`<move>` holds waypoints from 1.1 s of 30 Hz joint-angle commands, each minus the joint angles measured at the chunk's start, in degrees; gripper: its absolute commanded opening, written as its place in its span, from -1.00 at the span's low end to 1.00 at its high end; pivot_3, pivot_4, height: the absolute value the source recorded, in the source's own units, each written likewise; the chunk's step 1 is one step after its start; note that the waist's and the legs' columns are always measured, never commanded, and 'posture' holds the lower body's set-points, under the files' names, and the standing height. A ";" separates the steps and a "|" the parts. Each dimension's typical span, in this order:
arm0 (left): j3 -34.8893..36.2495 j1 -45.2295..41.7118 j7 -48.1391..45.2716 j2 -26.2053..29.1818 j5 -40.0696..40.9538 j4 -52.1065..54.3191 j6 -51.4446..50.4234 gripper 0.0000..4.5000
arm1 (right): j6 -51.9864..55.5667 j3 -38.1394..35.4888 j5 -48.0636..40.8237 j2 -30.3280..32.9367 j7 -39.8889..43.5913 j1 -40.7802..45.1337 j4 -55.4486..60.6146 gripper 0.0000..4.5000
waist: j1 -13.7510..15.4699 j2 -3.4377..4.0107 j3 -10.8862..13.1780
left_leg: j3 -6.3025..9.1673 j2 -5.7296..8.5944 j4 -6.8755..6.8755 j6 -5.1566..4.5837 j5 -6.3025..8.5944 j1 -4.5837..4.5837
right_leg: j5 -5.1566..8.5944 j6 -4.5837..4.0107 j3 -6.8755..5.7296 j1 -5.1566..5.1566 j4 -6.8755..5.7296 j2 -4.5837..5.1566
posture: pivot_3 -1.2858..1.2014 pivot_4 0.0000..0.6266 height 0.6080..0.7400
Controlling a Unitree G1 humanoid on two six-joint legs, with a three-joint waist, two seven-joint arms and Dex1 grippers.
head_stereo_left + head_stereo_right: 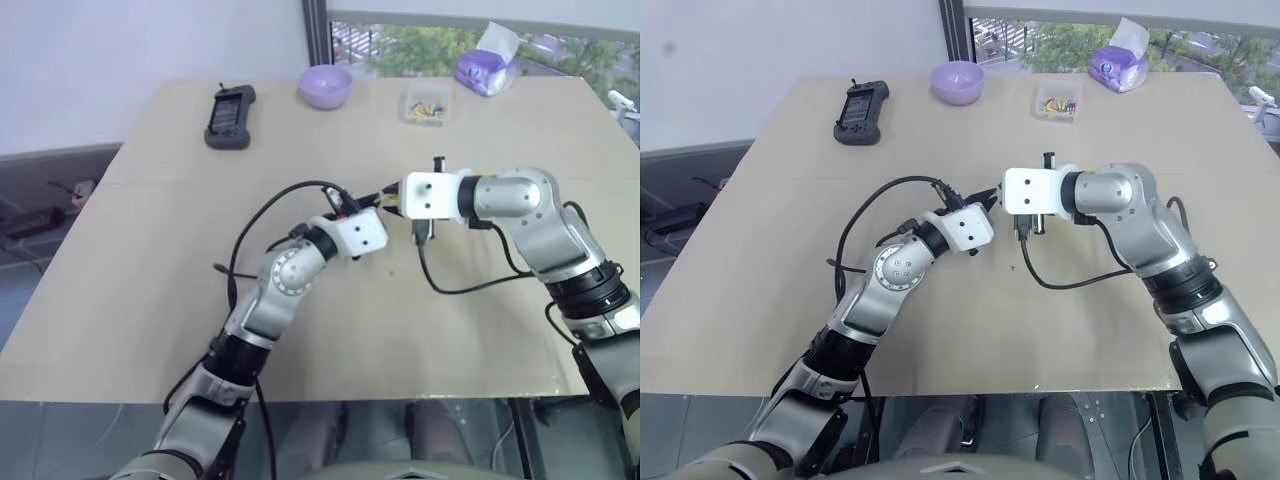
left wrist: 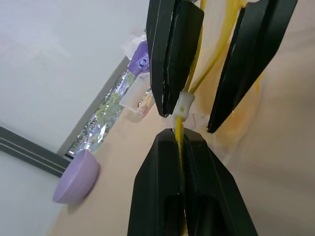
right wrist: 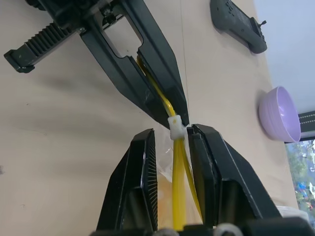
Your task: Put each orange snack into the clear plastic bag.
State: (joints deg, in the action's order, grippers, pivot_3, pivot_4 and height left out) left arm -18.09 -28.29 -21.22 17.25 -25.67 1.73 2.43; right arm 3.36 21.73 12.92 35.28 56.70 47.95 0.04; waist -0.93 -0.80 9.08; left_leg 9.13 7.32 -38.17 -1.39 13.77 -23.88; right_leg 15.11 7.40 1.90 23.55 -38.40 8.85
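Resting near the worktop's far left corner is a black handheld device; a purple bowl sits at the far edge. Over the worktop's middle, the left hand is clamped shut on the yellow zip strip of the clear plastic bag. Meeting it, the right hand stands narrow astride the same strip at its white slider. An orange snack shows inside the bag.

Table far edge: black handheld controller, purple bowl, clear box, tissue pack.
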 commanded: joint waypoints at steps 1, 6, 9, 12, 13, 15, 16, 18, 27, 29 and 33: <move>0.17 -0.39 0.39 0.20 -0.07 2.41 1.17 -1.00 | -0.73 -2.15 -0.20 0.27 -0.35 1.42 2.23 -0.49 | -0.01 0.00 0.00 | 0.00 0.00 0.00 0.00 0.00 0.00 | 0.00 0.00 0.00 0.00 0.00 0.00 | 0.03 -0.52 1.00; 0.13 -0.28 0.27 0.30 -0.06 2.36 1.23 -1.00 | -1.10 -2.06 0.18 0.65 -0.17 1.39 2.82 -0.49 | 0.00 0.00 0.00 | 0.00 0.00 0.00 0.00 0.00 0.00 | 0.00 0.00 0.00 0.00 0.00 0.00 | 0.03 -0.52 1.00; 0.11 -0.28 0.29 0.27 -0.07 2.26 1.18 -1.00 | -1.12 -2.09 -0.07 0.94 0.35 1.26 3.50 -0.49 | 0.00 0.00 0.00 | 0.00 0.00 0.00 0.00 0.00 0.00 | 0.00 0.00 0.00 0.00 0.00 0.00 | 0.03 -0.52 1.00; 0.08 -0.24 0.28 0.24 -0.06 2.24 1.18 -1.00 | -1.05 -2.11 -0.51 1.16 0.99 1.05 4.17 -0.49 | -0.01 0.00 0.00 | 0.00 0.00 0.00 0.00 0.00 0.00 | 0.00 0.00 0.00 0.00 0.00 0.00 | 0.03 -0.52 1.00; 0.06 -0.25 0.28 0.21 -0.06 2.18 1.17 -1.00 | -1.17 -2.14 -0.67 1.22 1.15 1.01 4.39 -0.49 | -0.01 0.00 0.00 | 0.00 0.00 0.00 0.00 0.00 0.00 | 0.00 0.00 0.00 0.00 0.00 0.00 | 0.03 -0.52 1.00; 0.07 -0.26 0.25 0.23 -0.04 2.16 1.16 -1.00 | -1.24 -2.20 -0.95 1.27 1.49 1.00 4.89 -0.49 | 0.00 0.00 0.00 | 0.00 0.00 0.00 0.00 0.00 0.00 | 0.00 0.00 0.00 0.00 0.00 0.00 | 0.03 -0.52 1.00; 0.08 -0.26 0.24 0.23 -0.03 2.16 1.15 -1.00 | -1.23 -2.25 -1.01 1.26 1.59 1.00 5.05 -0.49 | 0.00 0.00 0.00 | 0.00 0.00 0.00 0.00 0.00 0.00 | 0.00 0.00 0.00 0.00 0.00 0.00 | 0.03 -0.52 1.00; 0.05 -0.22 0.26 0.20 -0.06 2.19 1.14 -1.00 | -1.27 -2.32 -0.97 1.29 1.68 0.95 5.25 -0.49 | 0.00 0.00 0.00 | 0.00 0.00 0.00 0.00 0.00 0.00 | 0.00 0.00 0.00 0.00 0.00 0.00 | 0.03 -0.52 1.00; -0.06 -0.22 0.24 0.05 0.02 2.19 1.16 -1.00 | -1.94 -2.39 -0.02 1.43 0.99 1.12 4.54 -0.49 | 0.00 0.00 0.00 | 0.00 0.00 0.00 0.00 0.00 0.00 | 0.00 0.00 0.00 0.00 0.00 0.00 | 0.03 -0.52 1.00; -0.09 -0.21 0.23 0.01 0.05 2.22 1.16 -1.00 | -2.03 -2.40 0.14 1.41 0.82 1.19 4.37 -0.62 | 0.00 0.00 0.00 | 0.00 0.00 0.00 0.00 0.00 0.00 | 0.00 0.00 0.00 0.00 0.00 0.00 | 0.03 -0.52 1.00; -0.17 -0.27 0.19 -0.12 0.08 2.28 1.14 -1.00 | -2.08 -2.31 0.31 1.37 0.70 1.26 4.10 -0.97 | 0.00 0.00 0.00 | 0.00 0.00 0.00 0.00 0.00 0.00 | 0.00 0.00 0.00 0.00 0.00 0.00 | 0.03 -0.52 1.00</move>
State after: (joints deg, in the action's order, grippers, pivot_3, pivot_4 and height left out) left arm -18.14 -28.30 -21.22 17.27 -25.68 1.73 2.72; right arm 1.98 21.56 13.15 36.09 58.02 47.95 3.21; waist -0.93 -0.80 9.08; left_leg 9.13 7.33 -38.17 -1.39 13.77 -23.88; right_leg 15.11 7.40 1.90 23.55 -38.40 8.85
